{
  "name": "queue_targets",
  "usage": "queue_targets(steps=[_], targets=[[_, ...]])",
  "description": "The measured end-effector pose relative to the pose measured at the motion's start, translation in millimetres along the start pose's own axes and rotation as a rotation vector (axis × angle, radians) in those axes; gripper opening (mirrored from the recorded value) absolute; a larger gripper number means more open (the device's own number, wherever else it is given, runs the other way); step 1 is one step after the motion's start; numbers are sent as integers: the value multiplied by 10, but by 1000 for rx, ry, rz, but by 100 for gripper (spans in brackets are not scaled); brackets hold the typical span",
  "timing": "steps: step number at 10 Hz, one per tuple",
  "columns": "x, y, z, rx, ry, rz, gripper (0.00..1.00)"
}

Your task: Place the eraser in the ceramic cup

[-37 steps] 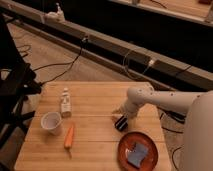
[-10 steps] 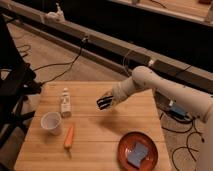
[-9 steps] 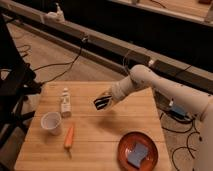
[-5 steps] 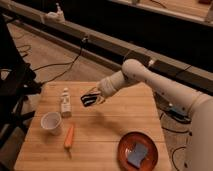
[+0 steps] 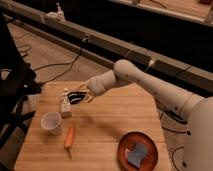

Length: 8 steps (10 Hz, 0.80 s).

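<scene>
Eraser, partly hidden, pinched in end effector above table, near ceramic cup.

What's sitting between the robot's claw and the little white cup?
In the camera view, a small white bottle stands between them. The gripper, shut on the eraser, hangs just beyond it; the ceramic cup sits nearer the camera.

You've got a wooden table carrying a few extras. A small white bottle stands upright near its left edge, toward the far side. A carrot lies closer to the front edge, left of middle. At the front right corner sits an orange-red plate with a blue-grey square pad lying in it. Black cables trail over the floor beyond the far edge.
</scene>
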Motion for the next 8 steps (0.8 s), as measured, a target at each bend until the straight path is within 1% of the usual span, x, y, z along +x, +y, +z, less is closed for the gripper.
queue_targets(steps=[1,2,6,7,8], targets=[[-93,87,92,-12,-24,-10,0],[-144,122,140,-20,-37,-15,0],[-139,122,137,-18,-38,-13,0],[-163,136,152,-22,-47,2,0],[-252,167,196,-31,-70,18,0]])
